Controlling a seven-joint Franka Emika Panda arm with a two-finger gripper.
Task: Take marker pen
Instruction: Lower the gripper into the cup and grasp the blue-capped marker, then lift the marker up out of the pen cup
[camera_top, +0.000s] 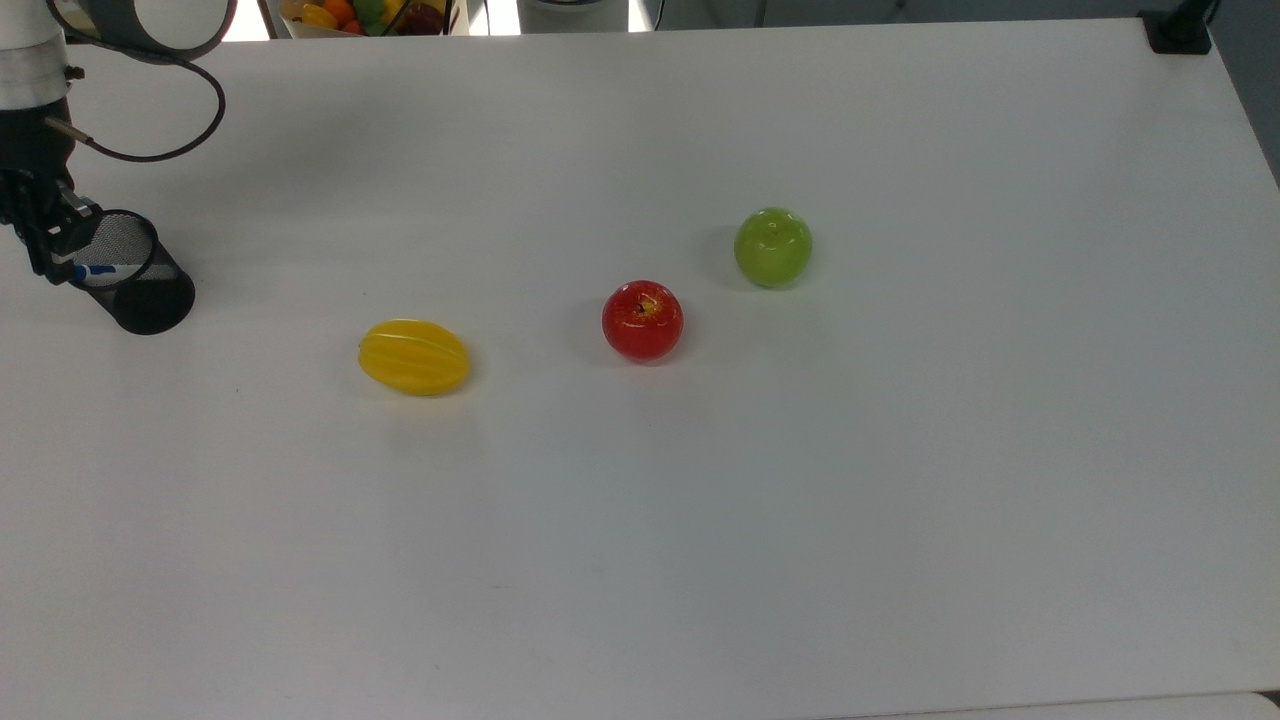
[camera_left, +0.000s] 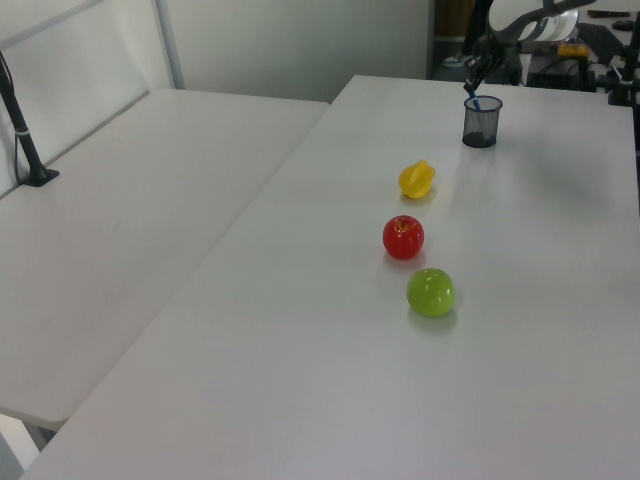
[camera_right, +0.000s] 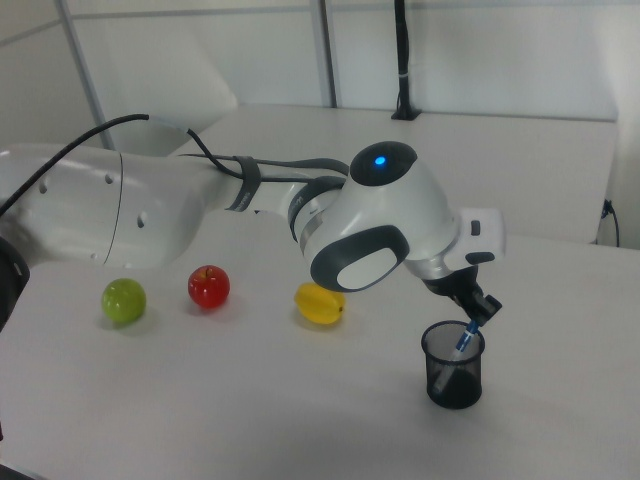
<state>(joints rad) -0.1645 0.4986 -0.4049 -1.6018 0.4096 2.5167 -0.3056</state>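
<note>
The tabletop (camera_top: 700, 550) is broad and white, and the arm (camera_right: 200, 215) reaches to the mesh cup (camera_top: 140, 275) at the left edge of the top view. The pen (camera_right: 467, 335) stands slanted in that cup, blue end up over the rim. The jaws (camera_right: 478, 312) sit right at that blue end and look closed on it, though I can't swear to how firm the pinch is.

What worries me is the cup. It looks light and nothing holds it down, so if the pen drags on the mesh as it rises, I'd expect the cup to tip or slide along the table. The pen leans, too, so a straight pull could twist it loose from such a small bite.

The starfruit (camera_top: 413, 357), red apple (camera_top: 642, 320) and green apple (camera_top: 773, 246) lie well apart from the cup, along the middle of the top view, and seem safe.

The right view gives the clearest look at the contact between jaws and pen, at lower right. The top view shows the cup's open mouth with the pen's white and blue inside it, and how close the cup stands to the picture's left edge. The left view, from far off, lines up the fruit and puts the cup at upper right.
</note>
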